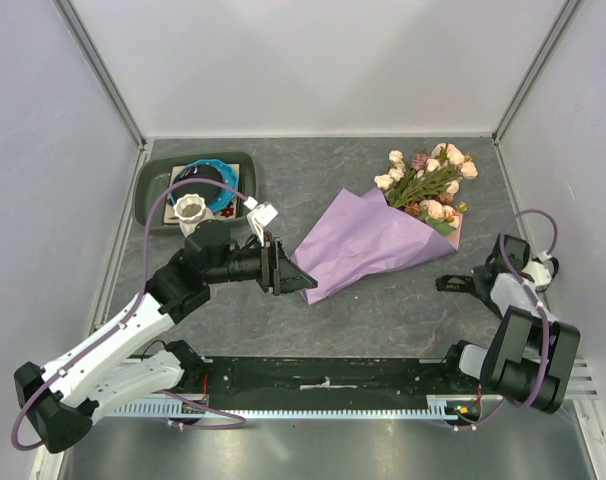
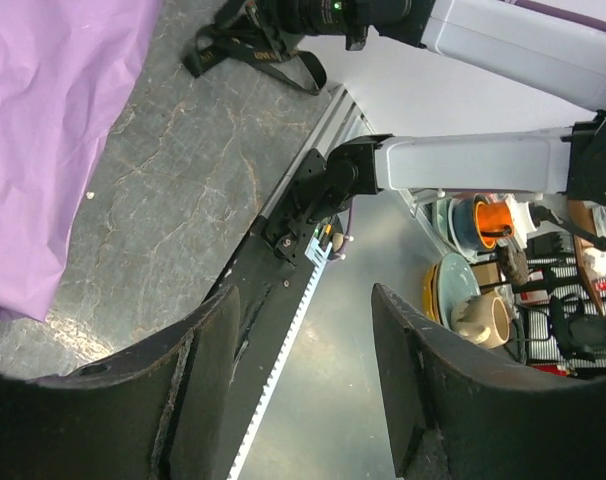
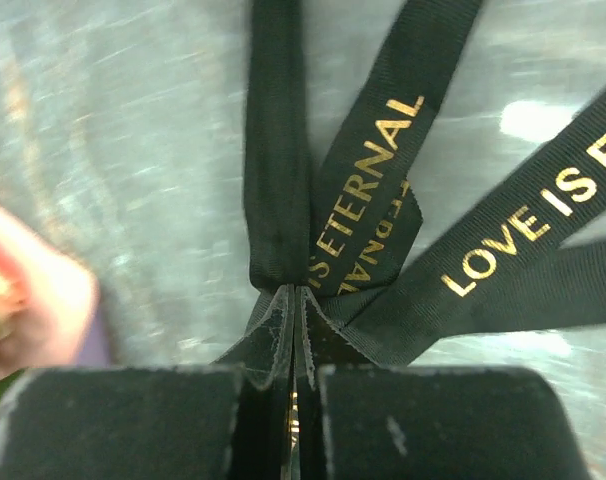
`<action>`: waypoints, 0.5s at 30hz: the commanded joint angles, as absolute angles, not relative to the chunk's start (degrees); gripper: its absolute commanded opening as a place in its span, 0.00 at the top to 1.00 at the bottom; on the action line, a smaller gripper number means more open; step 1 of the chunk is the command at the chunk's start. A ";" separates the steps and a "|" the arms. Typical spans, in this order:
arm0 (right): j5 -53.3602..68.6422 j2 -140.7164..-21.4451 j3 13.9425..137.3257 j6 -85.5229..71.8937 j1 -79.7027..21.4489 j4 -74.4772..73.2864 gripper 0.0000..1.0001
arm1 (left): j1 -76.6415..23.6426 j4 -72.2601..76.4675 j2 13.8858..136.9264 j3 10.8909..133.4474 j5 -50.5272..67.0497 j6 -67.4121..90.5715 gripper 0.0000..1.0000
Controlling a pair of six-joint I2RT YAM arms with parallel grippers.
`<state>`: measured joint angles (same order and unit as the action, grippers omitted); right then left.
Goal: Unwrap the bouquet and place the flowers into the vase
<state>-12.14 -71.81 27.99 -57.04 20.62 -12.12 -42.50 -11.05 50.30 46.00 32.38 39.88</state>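
Evidently you had the right claw point(image 3: 293, 296) pressed together on the black ribbon point(image 3: 368, 210), pinching it just where the loops met, with the gold-lettered tails fanning away from the grip. From above, that ribbon sat low over the tabletop point(image 1: 383, 325) on the right, apart from the bouquet point(image 1: 368, 245). I judged the tie to be off and the ribbon held there only to carry it clear of the work. The bouquet lay on its side across the middle of the tabletop. Its flowers point(image 1: 428, 180) pointed to the far right and its pointed stem end to the near left. The lilac paper point(image 2: 43, 130) was wrapped round the stems as a loose cone, so the unwrapping itself looked not yet done. You had the left claw point(image 2: 305, 340) spread wide with nothing between its fingers, hanging high above that pointed end and aimed along the tabletop. That was a sensible station for taking an edge of the paper or the stems beneath it. The vase point(image 1: 191, 210) stood upright at the far left in the tray point(image 1: 148, 200), close behind the left arm, where a short swing would reach it. No stems were in it.
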 commanded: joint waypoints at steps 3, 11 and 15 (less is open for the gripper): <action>-20.04 -62.85 26.89 -51.86 26.62 -31.98 1.00 | -42.63 -12.74 48.43 48.08 37.00 35.95 0.37; -19.07 -57.06 27.25 -51.76 26.89 -38.75 0.94 | -42.63 -13.54 48.43 49.66 39.46 35.07 0.37; -20.92 -49.41 28.21 -52.30 26.89 -39.90 0.74 | -42.63 -13.97 47.55 50.01 38.41 35.16 0.36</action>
<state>-18.37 -55.55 27.14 -52.34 26.63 -36.93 -42.50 -13.69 48.95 47.22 36.84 37.43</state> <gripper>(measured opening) 0.179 0.632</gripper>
